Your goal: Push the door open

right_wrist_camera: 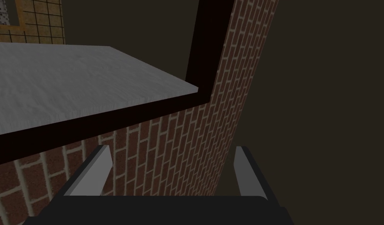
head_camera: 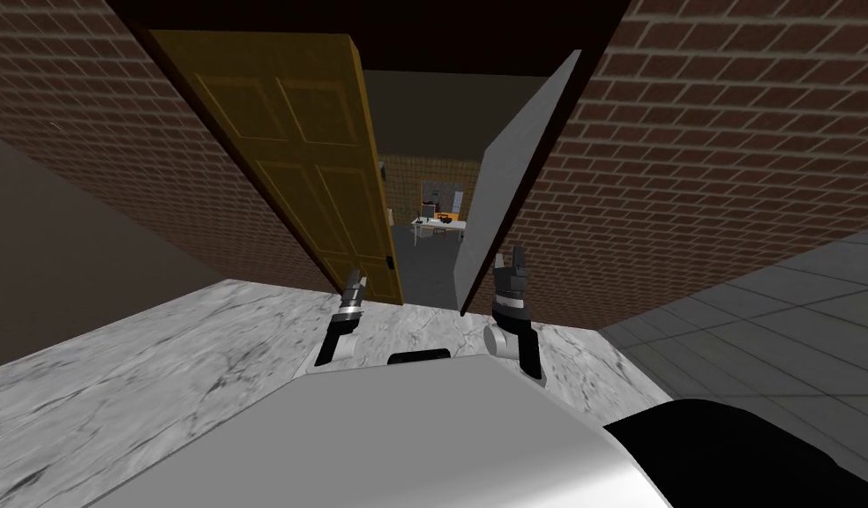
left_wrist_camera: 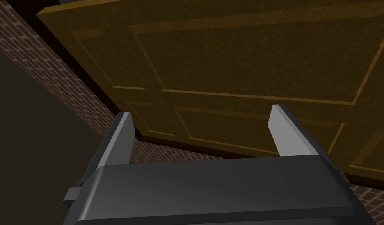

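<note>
Head view, brown panelled door [head_camera: 309,159] ajar, left claw [head_camera: 356,279] spread before it, right claw [head_camera: 510,260] spread too.

I am holding both arms out ahead of me, just below the middle of the head frame. My left forearm [head_camera: 335,339] is reaching up and slightly right from lower centre. The left gripper [head_camera: 356,280] at its end is pointing forward, and its two fingers [left_wrist_camera: 123,136] are standing wide apart. My right forearm [head_camera: 512,333] is rising right of centre, and its tip is sitting a little higher in the frame. The right gripper [head_camera: 510,261] is pointing forward too, its fingers [right_wrist_camera: 97,172] spreading about as wide and gripping nothing.
</note>
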Motion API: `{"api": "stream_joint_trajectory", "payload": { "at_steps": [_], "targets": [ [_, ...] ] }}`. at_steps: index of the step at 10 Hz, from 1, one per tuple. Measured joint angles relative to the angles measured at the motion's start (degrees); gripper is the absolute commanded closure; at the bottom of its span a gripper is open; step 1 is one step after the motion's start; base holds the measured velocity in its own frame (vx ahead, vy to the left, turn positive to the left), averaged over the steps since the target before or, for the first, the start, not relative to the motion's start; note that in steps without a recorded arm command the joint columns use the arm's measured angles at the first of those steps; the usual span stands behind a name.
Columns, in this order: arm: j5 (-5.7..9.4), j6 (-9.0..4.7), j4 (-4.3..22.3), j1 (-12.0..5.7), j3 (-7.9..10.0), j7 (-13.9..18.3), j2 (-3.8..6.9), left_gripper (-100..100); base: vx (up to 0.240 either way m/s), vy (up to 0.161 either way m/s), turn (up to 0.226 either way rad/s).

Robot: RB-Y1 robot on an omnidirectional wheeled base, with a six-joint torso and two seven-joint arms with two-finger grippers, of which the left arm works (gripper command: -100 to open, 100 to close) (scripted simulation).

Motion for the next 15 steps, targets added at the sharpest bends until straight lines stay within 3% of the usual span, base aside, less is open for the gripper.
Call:
{"api": "stream_joint_trajectory", "payload": {
  "at_steps": [15],
  "targets": [
    [1.50, -3.48, 21.0, -7.13, 2.03, -0.1, -0.63, -100, 0.043, 0.076, -0.094]
  ]
}}
